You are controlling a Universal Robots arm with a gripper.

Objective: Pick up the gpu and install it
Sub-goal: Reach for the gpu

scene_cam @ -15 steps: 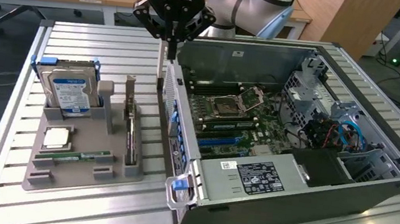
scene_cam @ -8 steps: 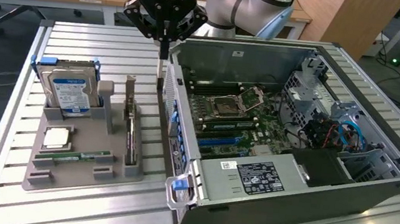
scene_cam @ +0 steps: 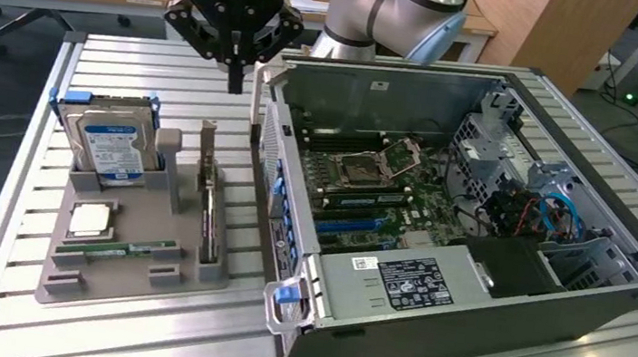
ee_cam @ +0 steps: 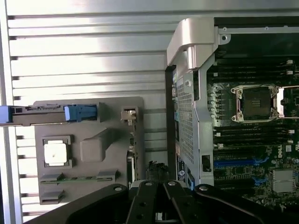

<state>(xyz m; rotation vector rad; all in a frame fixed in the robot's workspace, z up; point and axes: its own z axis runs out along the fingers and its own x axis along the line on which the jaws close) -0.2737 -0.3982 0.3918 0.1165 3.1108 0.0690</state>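
A black two-finger robot gripper [scene_cam: 235, 84] hangs over a slatted metal table [scene_cam: 125, 72]. Its fingers are clenched together and grasp nothing. The gpu [scene_cam: 209, 211], a thin green circuit card with a silver end bracket, stands on edge in a slot of a grey plastic holder tray [scene_cam: 123, 287], lower than the gripper. Just beside the card, on the exterior view's right, rises the wall of an open grey computer case [scene_cam: 457, 351]. A silver hard drive with a blue label [scene_cam: 110, 148] stands in the same tray.

Likely hazards:
- Clenched fingers would strike the card's top edge rather than straddle it.
- A descent slightly off line could hit the case wall.
- A loose pinch on so thin a card may let it tilt.
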